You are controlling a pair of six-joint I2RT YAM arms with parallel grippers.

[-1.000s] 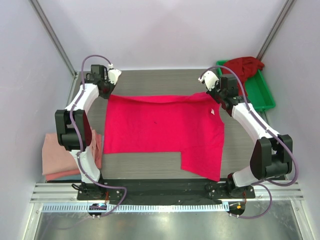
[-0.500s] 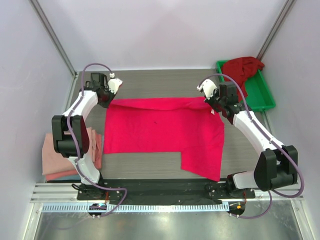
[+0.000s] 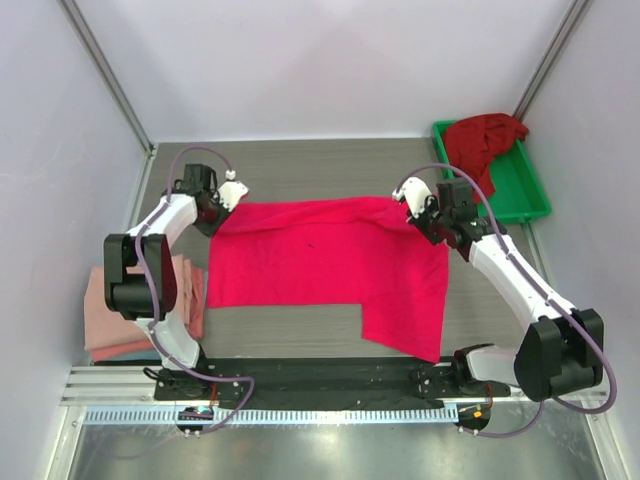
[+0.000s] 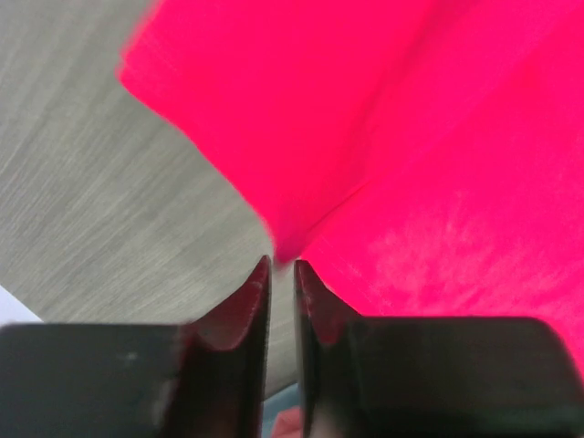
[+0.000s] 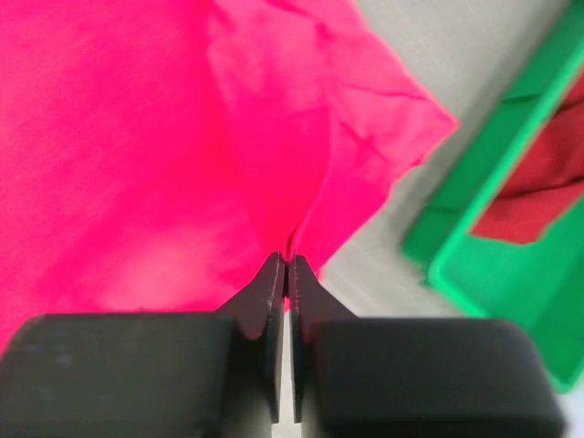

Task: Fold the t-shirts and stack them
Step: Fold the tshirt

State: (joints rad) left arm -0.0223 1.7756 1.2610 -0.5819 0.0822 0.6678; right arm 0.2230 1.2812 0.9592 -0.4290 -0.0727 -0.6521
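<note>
Well, from above, the green tray [image 3: 520, 195] sits at the far right corner of the desk [image 3: 300, 165]. A dark crimson t-shirt [image 3: 483, 138] lies bunched in its far end, spilling over the rim. The bright pinkish-red t-shirt [image 3: 320, 265] is spread mid-desk, its long axis running left to right, with one flap reaching toward the near edge on the right. The left hand [image 3: 222, 207] is at its far left corner and the right hand [image 3: 416, 214] at its far right corner. Folded salmon-pink t-shirts [image 3: 112, 315] are stacked at the desk's near left corner.

In the left wrist view, the left hand [image 4: 282, 266] is opened to a slit, letting go of a tip of the bright cloth over bare desk [image 4: 100, 210].

In the right wrist view, the right hand [image 5: 286, 263] is clamped tight on a fold of the same shirt. The tray [image 5: 456, 255] lies to the right, with crimson cloth [image 5: 538, 192] inside.
</note>
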